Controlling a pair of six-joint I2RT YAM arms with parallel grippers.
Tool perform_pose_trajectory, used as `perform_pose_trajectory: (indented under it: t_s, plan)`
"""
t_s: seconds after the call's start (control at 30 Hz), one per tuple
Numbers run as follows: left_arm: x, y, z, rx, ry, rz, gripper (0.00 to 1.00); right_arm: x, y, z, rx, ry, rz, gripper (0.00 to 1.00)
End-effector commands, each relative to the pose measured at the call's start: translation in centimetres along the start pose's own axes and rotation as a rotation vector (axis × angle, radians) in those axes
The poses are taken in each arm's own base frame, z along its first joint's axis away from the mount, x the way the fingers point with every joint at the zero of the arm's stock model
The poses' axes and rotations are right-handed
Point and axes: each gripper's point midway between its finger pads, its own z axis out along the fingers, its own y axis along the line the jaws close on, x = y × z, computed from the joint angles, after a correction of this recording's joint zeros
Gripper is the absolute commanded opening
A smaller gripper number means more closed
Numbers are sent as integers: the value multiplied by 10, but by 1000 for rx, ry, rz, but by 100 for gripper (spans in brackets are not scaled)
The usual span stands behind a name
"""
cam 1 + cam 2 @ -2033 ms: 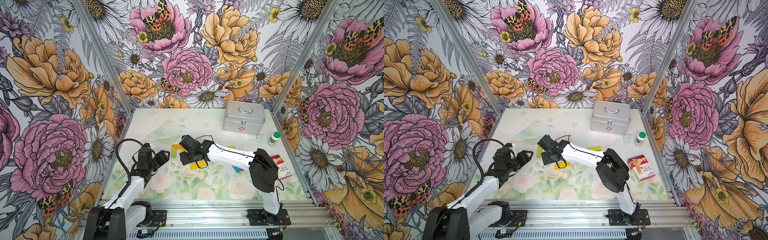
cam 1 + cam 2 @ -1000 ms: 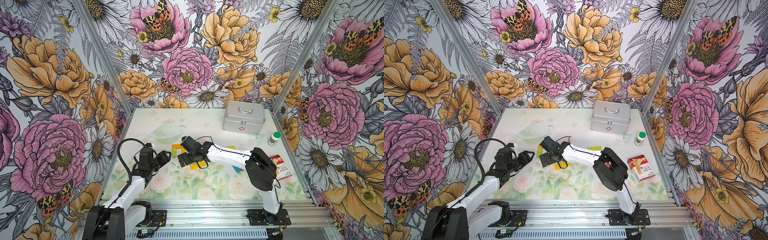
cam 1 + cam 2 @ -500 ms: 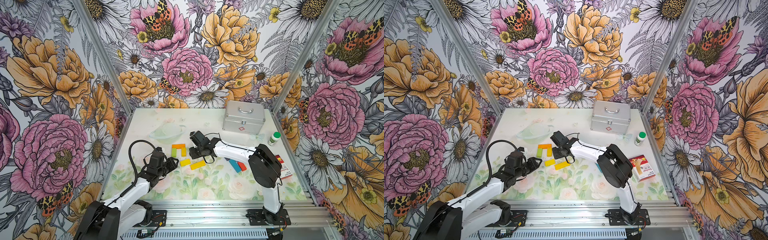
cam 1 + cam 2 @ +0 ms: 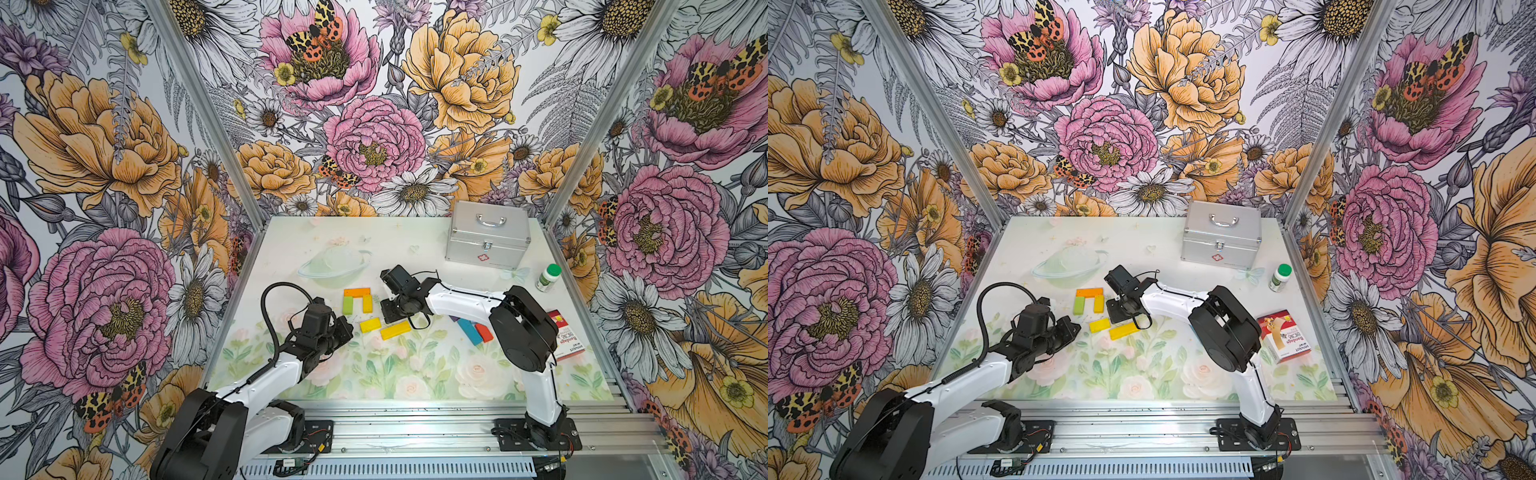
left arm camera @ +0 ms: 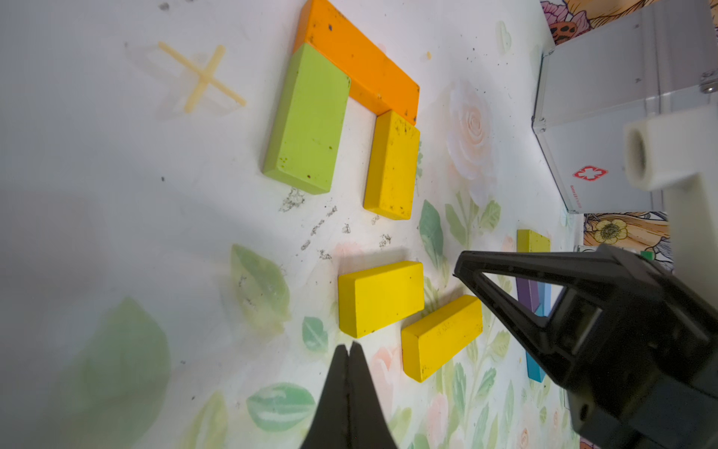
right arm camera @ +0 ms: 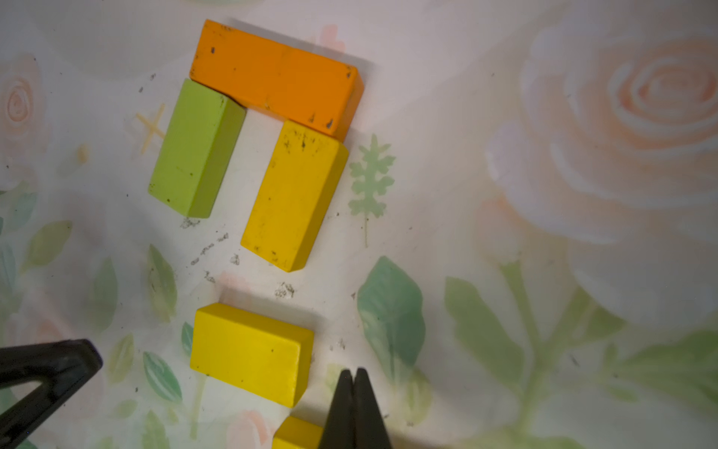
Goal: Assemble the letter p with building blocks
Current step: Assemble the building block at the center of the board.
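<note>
Orange block (image 4: 357, 292) caps your green block (image 4: 347, 305) and amber block (image 4: 367, 304) mid-table, touching both. A loose yellow block (image 4: 370, 324) and a second yellow block (image 4: 395, 331) sit just beside them. Your left gripper (image 5: 348, 350) and right gripper (image 6: 354, 375) are both pinched together, empty, close to those two.

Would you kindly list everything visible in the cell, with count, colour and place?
Orange block: one, orange, mid-table, capping two blocks.
Green block: one, green, touching the orange block.
Yellow blocks: three, yellow; one touching the orange block, two loose nearby.
Clustered blocks: at least three, purple, blue, red, by the right arm.
Case: one, silver, far side.
Bottle: one, white, green cap, beside case.
Carton: one, red-white, near right arm's elbow.
Left gripper: one, black, shut, empty, near loose yellow blocks.
Right gripper: one, black, shut, empty, beside them.
</note>
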Motion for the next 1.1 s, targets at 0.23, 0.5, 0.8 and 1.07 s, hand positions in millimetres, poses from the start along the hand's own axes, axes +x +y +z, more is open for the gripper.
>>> perform_pose_trajectory:
  t_s: [0.23, 0.5, 0.8, 1.07]
  plan:
    - [7, 5, 12, 5, 16, 9, 0, 18, -1, 19, -29, 46, 17, 0]
    - [12, 9, 23, 9, 40, 2, 0, 22, 0, 25, -40, 58, 28, 0]
    - [15, 9, 36, 20, 58, -11, 0, 29, 10, 35, -78, 92, 36, 0]
    - [14, 8, 41, 34, 65, -27, 0, 35, 19, 37, -91, 106, 37, 0]
